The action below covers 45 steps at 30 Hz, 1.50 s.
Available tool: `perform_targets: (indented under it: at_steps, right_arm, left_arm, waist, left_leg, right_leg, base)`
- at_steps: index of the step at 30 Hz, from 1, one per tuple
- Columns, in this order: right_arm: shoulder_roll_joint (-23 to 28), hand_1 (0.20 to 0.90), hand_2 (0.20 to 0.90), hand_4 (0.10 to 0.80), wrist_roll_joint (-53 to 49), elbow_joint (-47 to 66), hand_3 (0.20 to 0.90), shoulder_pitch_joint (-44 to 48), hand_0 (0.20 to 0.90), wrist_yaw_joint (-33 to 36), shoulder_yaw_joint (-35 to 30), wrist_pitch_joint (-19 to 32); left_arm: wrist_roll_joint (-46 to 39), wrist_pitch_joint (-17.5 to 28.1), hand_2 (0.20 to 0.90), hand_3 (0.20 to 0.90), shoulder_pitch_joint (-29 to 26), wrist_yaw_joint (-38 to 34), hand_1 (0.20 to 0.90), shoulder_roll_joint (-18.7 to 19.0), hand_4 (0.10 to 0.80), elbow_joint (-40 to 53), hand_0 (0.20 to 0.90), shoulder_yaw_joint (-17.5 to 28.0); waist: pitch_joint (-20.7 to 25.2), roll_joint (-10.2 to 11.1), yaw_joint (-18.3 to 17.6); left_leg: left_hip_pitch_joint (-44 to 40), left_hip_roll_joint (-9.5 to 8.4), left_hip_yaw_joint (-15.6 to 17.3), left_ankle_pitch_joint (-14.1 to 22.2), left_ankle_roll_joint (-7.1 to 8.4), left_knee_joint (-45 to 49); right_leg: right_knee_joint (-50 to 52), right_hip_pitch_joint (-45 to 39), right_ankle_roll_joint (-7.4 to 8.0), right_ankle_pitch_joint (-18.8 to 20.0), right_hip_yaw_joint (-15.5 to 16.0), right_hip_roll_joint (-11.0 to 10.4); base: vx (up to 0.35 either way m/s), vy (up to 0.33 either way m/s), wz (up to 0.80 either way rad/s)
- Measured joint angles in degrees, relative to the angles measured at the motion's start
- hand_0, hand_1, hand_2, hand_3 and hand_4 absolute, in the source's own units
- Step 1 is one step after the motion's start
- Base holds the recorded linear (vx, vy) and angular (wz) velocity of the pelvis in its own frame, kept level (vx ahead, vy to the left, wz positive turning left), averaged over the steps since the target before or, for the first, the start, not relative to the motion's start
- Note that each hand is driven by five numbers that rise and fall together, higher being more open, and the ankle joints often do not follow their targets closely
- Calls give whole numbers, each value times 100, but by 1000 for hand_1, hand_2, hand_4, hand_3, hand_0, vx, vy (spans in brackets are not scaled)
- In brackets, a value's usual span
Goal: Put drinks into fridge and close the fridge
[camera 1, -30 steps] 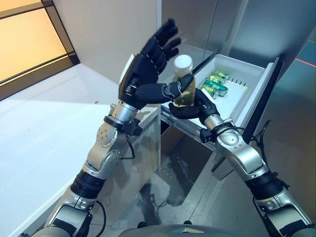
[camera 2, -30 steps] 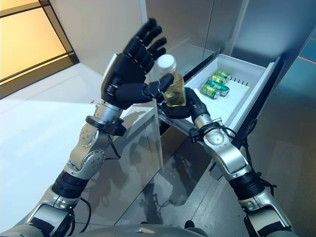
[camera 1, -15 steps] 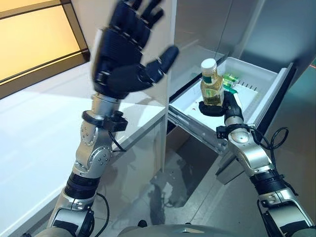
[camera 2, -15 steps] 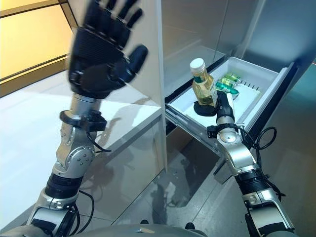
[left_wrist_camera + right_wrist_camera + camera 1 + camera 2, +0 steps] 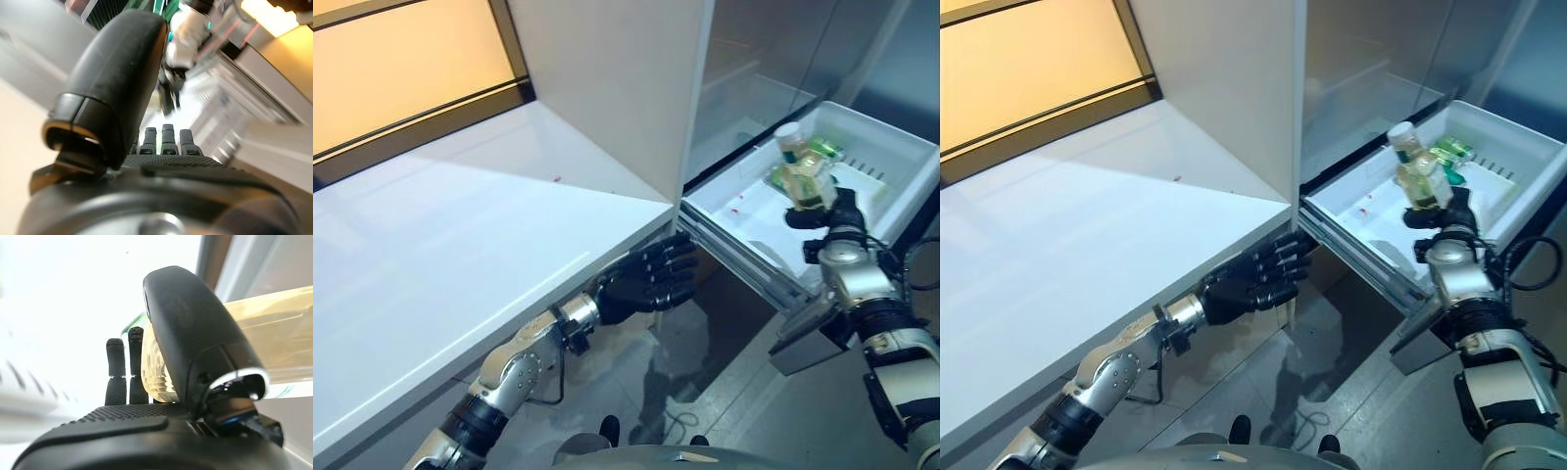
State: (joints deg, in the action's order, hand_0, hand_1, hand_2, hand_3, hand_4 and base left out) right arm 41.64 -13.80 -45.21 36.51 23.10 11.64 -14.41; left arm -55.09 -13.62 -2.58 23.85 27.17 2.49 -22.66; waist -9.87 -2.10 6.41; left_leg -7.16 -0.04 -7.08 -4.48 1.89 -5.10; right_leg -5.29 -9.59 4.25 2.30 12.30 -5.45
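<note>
A clear bottle of yellow drink (image 5: 801, 174) with a white cap leans over the open white fridge drawer (image 5: 741, 211). My right hand (image 5: 834, 211) is shut on its base from below; its own wrist view shows the thumb (image 5: 195, 333) pressed against the bottle (image 5: 288, 318). Green cans (image 5: 824, 149) lie in the drawer behind the bottle. My left hand (image 5: 646, 283) hangs low under the counter's corner, open and holding nothing, its thumb (image 5: 117, 88) filling its wrist view.
A white counter (image 5: 460, 225) spreads to the left, with a white upright panel (image 5: 617, 88) at its end. The grey fridge front (image 5: 754, 59) rises behind the drawer. Grey floor shows below the drawer (image 5: 705, 392).
My left hand dropped from high in the air to below the counter edge. My right hand carried the bottle farther over the drawer and tilted it. The camera shifted too.
</note>
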Motion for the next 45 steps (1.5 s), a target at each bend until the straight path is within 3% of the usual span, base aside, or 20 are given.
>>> perform_targets:
  at_steps: [6,10,13,18,24,32,33,34,35,38,45]
  right_arm:
    - [17,300,300,100,340,-505,200,137,300,-546,136,40]
    - [21,300,300,100,752,-1317,200,386,300,-1305,602,26]
    - [19,300,300,100,830,-1597,200,603,300,-1629,780,27]
    - [21,300,300,100,947,-2001,200,786,300,-1824,783,-1]
    - [-9,300,300,100,945,-2220,200,1167,300,-2183,965,-46]
    - [-4,300,300,100,1466,-2457,200,1833,300,-2533,1254,-223]
    - [4,651,651,509,1647,-2509,609,1952,651,-2636,1422,-235]
    - [7,820,820,707,1782,-2536,807,2014,820,-2694,1504,-248]
    - [44,900,900,800,1941,-2552,900,2070,900,-2772,1631,-266]
    - [136,900,900,800,2223,-2659,900,2268,900,-3071,1860,-298]
    - [145,900,900,800,2003,-2631,900,2315,900,-3017,1856,-298]
  left_arm:
    - [331,260,900,900,91,73,900,109,800,-728,900,-197]
    - [1569,737,900,900,94,157,900,286,800,-1421,900,-749]
    - [2133,1183,900,900,21,-132,900,183,800,-2464,900,-1132]
    - [2940,1639,900,900,18,-738,900,-109,800,-4000,900,-1111]
    - [3546,1996,900,900,-212,-1134,900,-570,800,-5818,900,-605]
    - [3546,2002,900,900,-476,-1335,900,-719,800,-6374,900,-172]
    - [3546,2003,900,900,-481,-1332,900,-720,800,-6368,900,-167]
    - [3546,2003,900,900,-489,-1327,900,-723,800,-6362,900,-167]
    - [3546,2003,900,900,-523,-1320,900,-738,800,-6359,900,-167]
    - [3546,2001,900,900,-568,-1318,900,-808,800,-6332,900,-168]
    - [3551,1982,900,900,-661,-1222,900,-850,800,-6169,900,-176]
  waist:
    - [-5,-8,18]
    - [-10,-21,77]
    - [-63,-48,109]
    - [-283,-34,166]
    - [-595,115,188]
    - [-815,177,196]
    - [-829,154,196]
    - [-841,132,196]
    - [-864,95,207]
    - [-934,-35,251]
    - [-940,-45,250]
  left_leg:
    - [71,-3,-141,-57,23,-27]
    - [110,-5,-152,-65,17,-27]
    - [254,-5,-163,-108,17,1]
    - [479,10,-238,-138,42,5]
    - [689,16,-253,-184,59,5]
    - [974,66,-252,-263,84,5]
    - [1015,77,-250,-271,97,5]
    - [1044,78,-251,-277,105,5]
    - [1079,90,-259,-286,118,6]
    - [1097,105,-248,-288,122,6]
    - [1085,112,-134,-293,123,6]
  right_leg:
    - [-2,-32,-10,-22,126,5]
    - [-1,2,-11,-22,127,6]
    - [0,165,-20,-10,126,8]
    - [1,368,-30,-3,157,34]
    - [1,580,-52,13,96,48]
    - [1,871,-96,68,72,94]
    - [1,915,-108,75,68,105]
    - [1,942,-116,81,70,114]
    - [2,974,-124,87,77,127]
    - [2,989,-141,100,87,143]
    - [2,974,-142,101,71,156]
  base:
    - [34,-21,12]
    - [-4,-42,2]
    - [-71,-64,1]
    - [-60,-98,7]
    - [-114,-51,1]
    - [-77,-6,-1]
    - [-40,0,-1]
    - [-40,1,0]
    - [-51,0,2]
    - [-26,-1,1]
    - [0,0,0]
